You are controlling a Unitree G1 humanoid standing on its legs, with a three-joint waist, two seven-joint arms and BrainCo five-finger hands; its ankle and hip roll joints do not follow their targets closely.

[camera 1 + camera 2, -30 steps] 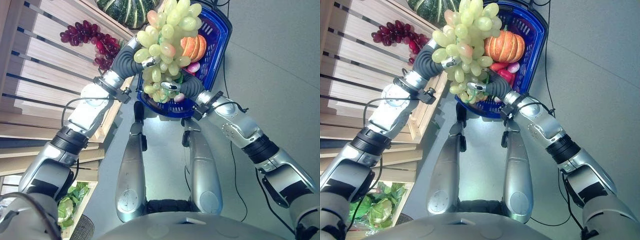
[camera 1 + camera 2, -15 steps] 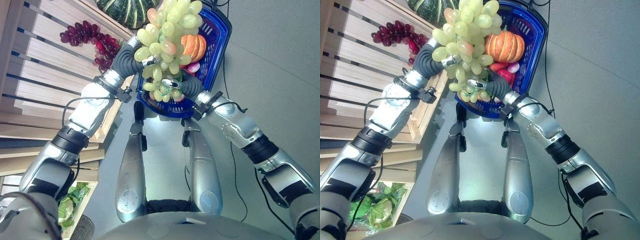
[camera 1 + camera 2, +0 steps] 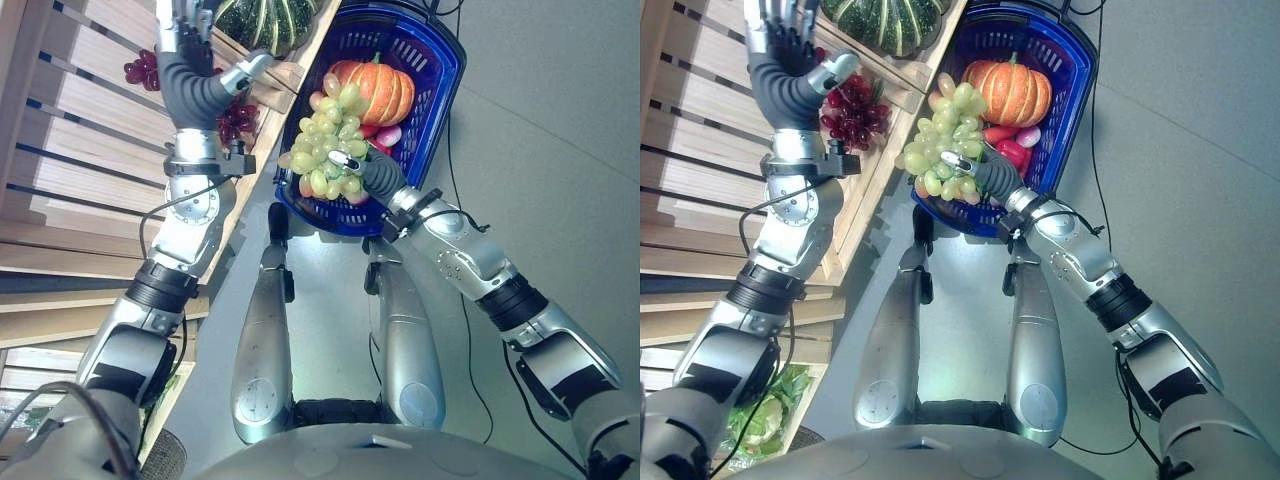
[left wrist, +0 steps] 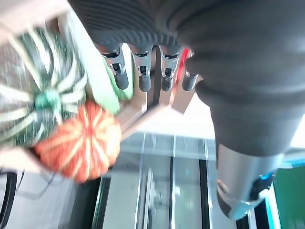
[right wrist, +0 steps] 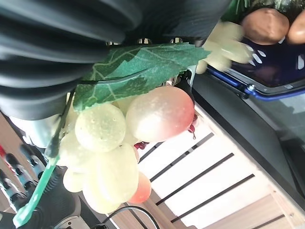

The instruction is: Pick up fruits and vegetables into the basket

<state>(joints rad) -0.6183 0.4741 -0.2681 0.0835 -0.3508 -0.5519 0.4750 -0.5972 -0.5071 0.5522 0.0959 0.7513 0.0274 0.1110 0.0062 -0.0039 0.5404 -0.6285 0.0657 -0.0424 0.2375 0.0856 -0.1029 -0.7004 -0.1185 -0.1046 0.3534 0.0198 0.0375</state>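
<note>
While right hand point(image 3: 362, 172) grips | green grapes point(image 3: 325, 152): pale, blush-tinged | over basket point(image 3: 437, 85)

Silver-grey arms, dark ribbed wrist covers, silver dark-tipped fingers point(image 4: 143, 76).

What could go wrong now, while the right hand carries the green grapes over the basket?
1. The green grape bunch hangs from the right hand above the near rim of the blue basket; released here, part of it might fall outside.
2. The basket already holds an orange pumpkin, so the grapes could land on it and roll.
3. The left hand is raised by the shelf near the red grapes and could knock them.
</note>
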